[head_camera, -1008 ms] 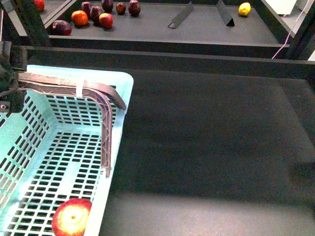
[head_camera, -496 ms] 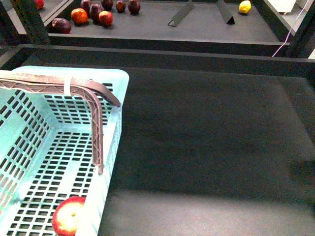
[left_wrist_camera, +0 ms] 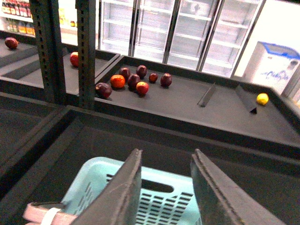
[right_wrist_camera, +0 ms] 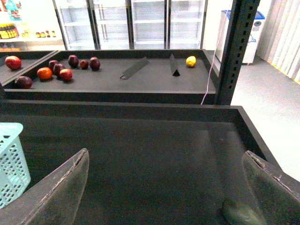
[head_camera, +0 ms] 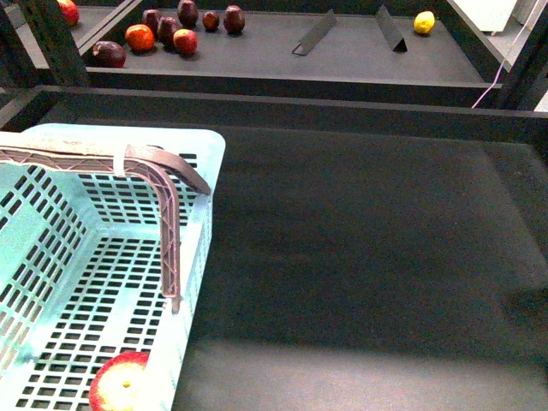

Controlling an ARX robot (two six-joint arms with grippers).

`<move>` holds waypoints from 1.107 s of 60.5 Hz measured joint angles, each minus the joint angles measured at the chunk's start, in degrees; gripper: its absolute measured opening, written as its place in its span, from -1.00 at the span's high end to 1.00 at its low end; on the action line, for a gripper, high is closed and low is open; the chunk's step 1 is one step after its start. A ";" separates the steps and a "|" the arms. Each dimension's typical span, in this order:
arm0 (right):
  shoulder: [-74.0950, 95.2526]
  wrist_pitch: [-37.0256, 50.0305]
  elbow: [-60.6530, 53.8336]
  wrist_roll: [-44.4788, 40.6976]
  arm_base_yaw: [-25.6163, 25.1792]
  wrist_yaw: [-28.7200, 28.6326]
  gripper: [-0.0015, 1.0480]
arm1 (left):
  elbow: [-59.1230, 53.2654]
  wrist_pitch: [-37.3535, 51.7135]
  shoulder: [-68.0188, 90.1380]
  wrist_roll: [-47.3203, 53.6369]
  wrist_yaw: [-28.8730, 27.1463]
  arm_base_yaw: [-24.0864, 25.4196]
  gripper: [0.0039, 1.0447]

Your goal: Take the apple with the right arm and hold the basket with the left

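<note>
Inspection at this moment: the apple [head_camera: 122,383] lies on the slotted floor of the basket [head_camera: 77,282], in the near corner against the wall that faces my right side, partly cut off by the lower edge of the front view. The basket rests on the dark counter [head_camera: 360,248] at my left, its brownish handle [head_camera: 154,184] raised and arching over the interior. My left gripper [left_wrist_camera: 165,192] hangs back from the basket's far rim with jaws parted and nothing between them; it has no hold on the basket. My right gripper [right_wrist_camera: 164,187] is over bare counter, well apart from the basket, jaws spread wide and empty. Neither arm shows in the front view. On the shelf beyond sit other fruits [head_camera: 167,30] and a lemon [head_camera: 423,22], not part of this job. Findings, as judgement: with the apple in the basket, the picking seems done and the holding does not. Risk one: the basket is unsecured, so any nudge from either arm could slide it on the counter. Risk two: the raised handle stands close to the left jaws' likely descent; closing on the lattice rather than the rim could tip or drag the basket and roll the apple. Risk three: the slotted wall could snag a jaw tip
</note>
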 joint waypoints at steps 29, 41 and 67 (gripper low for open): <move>0.00 0.00 0.00 0.00 0.00 0.00 -0.83 | -11.82 -6.21 -17.68 4.57 7.30 7.56 0.94; -0.02 0.00 0.00 0.00 0.00 0.00 -0.83 | -16.33 -8.94 -25.27 4.70 7.54 7.63 0.94; 0.00 0.00 0.00 0.00 0.00 0.00 -0.83 | -16.66 -23.78 -41.20 4.79 7.54 7.65 0.94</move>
